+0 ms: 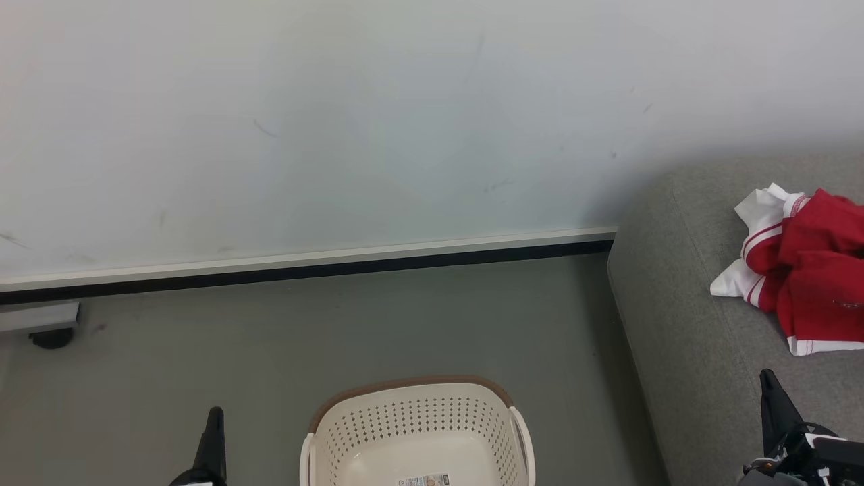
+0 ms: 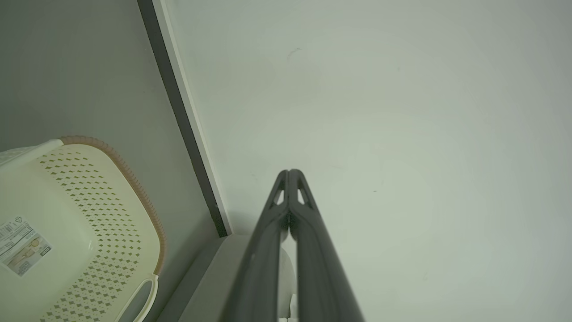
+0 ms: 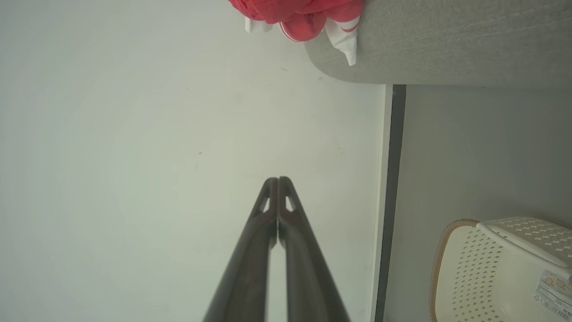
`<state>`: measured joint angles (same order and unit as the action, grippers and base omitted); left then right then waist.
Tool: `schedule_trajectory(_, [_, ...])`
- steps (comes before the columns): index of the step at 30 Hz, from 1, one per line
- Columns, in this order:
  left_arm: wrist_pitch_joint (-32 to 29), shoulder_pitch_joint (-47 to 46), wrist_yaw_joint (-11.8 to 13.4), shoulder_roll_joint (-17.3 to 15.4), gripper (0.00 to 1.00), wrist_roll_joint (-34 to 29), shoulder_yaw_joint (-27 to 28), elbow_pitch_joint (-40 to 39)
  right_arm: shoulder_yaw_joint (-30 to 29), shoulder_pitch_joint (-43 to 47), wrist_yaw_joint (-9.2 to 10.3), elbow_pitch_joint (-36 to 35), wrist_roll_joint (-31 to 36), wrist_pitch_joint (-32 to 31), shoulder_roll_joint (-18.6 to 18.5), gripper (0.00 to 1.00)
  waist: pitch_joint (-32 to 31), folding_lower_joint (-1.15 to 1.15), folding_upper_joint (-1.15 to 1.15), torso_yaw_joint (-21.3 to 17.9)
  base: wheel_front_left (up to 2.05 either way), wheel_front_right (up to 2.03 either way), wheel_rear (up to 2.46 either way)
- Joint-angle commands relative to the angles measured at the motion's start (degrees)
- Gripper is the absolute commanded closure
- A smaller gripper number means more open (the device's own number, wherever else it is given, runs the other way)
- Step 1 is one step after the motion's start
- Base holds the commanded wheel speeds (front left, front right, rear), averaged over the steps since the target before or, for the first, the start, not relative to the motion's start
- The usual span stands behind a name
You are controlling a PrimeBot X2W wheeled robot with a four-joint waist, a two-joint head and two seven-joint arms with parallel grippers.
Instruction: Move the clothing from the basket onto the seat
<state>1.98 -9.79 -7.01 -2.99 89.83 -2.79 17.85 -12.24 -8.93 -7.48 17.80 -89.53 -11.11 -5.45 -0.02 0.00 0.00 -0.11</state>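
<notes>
The red and white clothing lies crumpled on the grey seat at the right; the right wrist view catches the clothing at the top edge on the seat. The cream basket stands on the floor at bottom centre, its inside holding just a printed label. The basket also shows at the left of the left wrist view, and the basket at the lower right of the right wrist view. My left gripper is shut left of the basket, holding nothing. My right gripper is shut over the seat's front, holding nothing.
A pale wall with a dark baseboard runs behind the basket. Grey floor lies between wall and basket. A grey bracket on a black caster sits at the far left.
</notes>
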Motion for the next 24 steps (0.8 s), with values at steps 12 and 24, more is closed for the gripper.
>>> schedule_trajectory(12, [-0.80, -1.81, -0.61, 0.06, 1.00, 3.91, -0.09, 1.02, -1.86, -0.90, -0.02, 0.58, -3.20, -1.48, 0.71, 1.00, 0.38, 0.00, 0.00, 0.11, 0.00, 0.00, 0.00])
schedule_trajectory(24, [-0.83, -1.79, -0.61, 0.08, 1.00, 3.87, -0.06, 1.01, -2.21, -1.01, -0.02, 0.60, -2.73, -1.78, 0.94, 1.00, 0.38, 0.00, 0.00, 0.11, 0.00, 0.00, 0.00])
